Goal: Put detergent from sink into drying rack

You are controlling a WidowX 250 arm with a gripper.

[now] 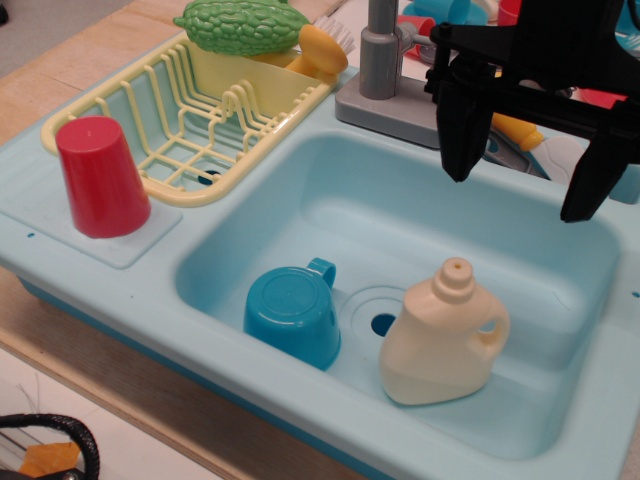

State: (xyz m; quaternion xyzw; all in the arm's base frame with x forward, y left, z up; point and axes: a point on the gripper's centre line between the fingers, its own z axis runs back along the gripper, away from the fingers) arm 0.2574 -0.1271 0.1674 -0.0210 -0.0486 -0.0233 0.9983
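The detergent (442,341) is a cream-white jug with a round cap and a loop handle on its right side. It stands upright in the light-blue sink (560,330), right of the drain hole (383,324). My black gripper (527,192) hangs open above the sink's back right part, above and right of the jug and apart from it. Its jaws are spread wide and hold nothing. The pale yellow drying rack (190,120) sits at the sink's back left. Its ribbed slots hold no dishes.
A teal mug (294,314) lies upside down in the sink, left of the drain. A red cup (101,177) stands inverted left of the rack. A green bumpy vegetable (243,24) and an orange item (322,49) lie at the rack's rear. A grey faucet (381,55) stands behind the sink.
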